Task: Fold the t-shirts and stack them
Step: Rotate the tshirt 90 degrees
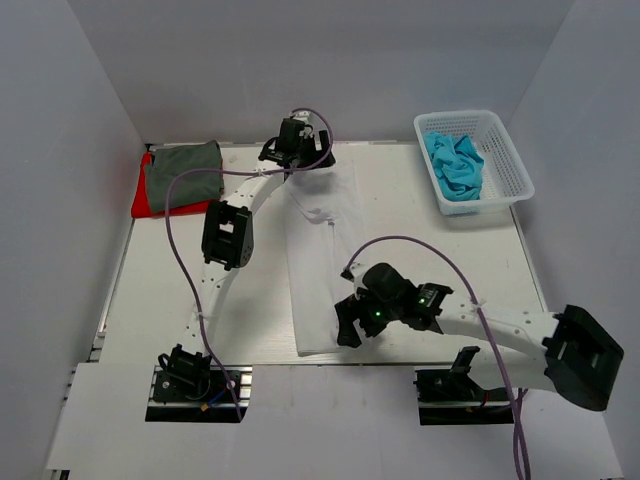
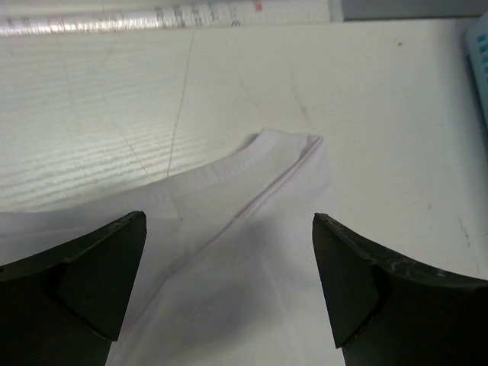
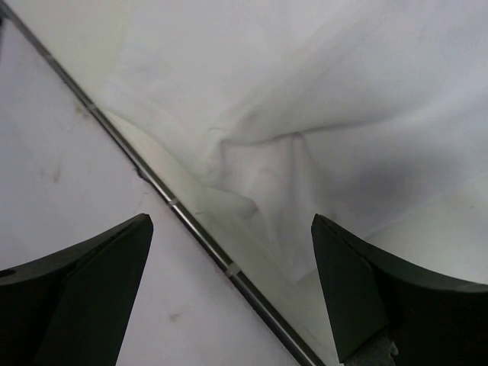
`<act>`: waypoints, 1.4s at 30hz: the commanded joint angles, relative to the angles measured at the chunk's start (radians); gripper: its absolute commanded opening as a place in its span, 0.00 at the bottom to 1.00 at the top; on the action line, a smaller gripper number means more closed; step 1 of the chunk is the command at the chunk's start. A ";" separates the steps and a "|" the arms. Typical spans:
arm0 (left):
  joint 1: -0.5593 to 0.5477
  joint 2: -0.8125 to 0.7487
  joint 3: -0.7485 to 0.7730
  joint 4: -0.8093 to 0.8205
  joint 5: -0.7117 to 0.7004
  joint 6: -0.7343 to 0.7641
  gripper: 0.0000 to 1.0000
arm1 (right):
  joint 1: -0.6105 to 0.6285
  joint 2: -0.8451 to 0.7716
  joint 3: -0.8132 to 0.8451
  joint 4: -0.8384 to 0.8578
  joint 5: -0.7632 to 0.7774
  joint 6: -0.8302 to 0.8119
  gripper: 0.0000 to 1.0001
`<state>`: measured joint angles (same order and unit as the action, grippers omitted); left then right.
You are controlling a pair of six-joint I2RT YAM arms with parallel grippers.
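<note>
Lying lengthwise down the middle of the table (image 1: 450,260), the white t-shirt (image 1: 318,270) is seen as a long, narrow strip, with its collar end at the far side and its hem end close to the table's near edge.

The left gripper (image 2: 229,229) is held over the collar end. Its fingers (image 2: 91,267) are spread wide apart and nothing is gripped between them. In the left wrist view the ribbed collar (image 2: 267,149) is framed between them, with a fold line running back from it. Whether the fingertips touch the cloth cannot be told.

The right gripper (image 3: 232,229) is held over the hem end, and its fingers (image 3: 366,290) are likewise parted with nothing clamped. In the right wrist view a small bunched pucker of white cloth (image 3: 252,164) is seen ahead of them, just beside the metal seam (image 3: 191,217) that marks the near edge of the table top.

At the far left corner, the dark grey t-shirt (image 1: 185,170) is laid folded on top of the red t-shirt (image 1: 142,195), whose edge is exposed along the left side.

At the far right, a crumpled turquoise t-shirt is contained in the white mesh basket (image 1: 510,160), well apart from both arms.
</note>
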<state>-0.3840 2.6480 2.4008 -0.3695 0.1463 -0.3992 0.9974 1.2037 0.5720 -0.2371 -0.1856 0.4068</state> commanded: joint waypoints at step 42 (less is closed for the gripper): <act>-0.159 -1.471 -1.712 -0.161 0.283 -0.286 0.99 | -0.003 -0.098 0.049 0.098 -0.034 -0.019 0.90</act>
<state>-0.4957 1.2087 0.7383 -0.4671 0.3576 -0.6777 0.9989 1.1404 0.5545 -0.0814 -0.3408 0.3828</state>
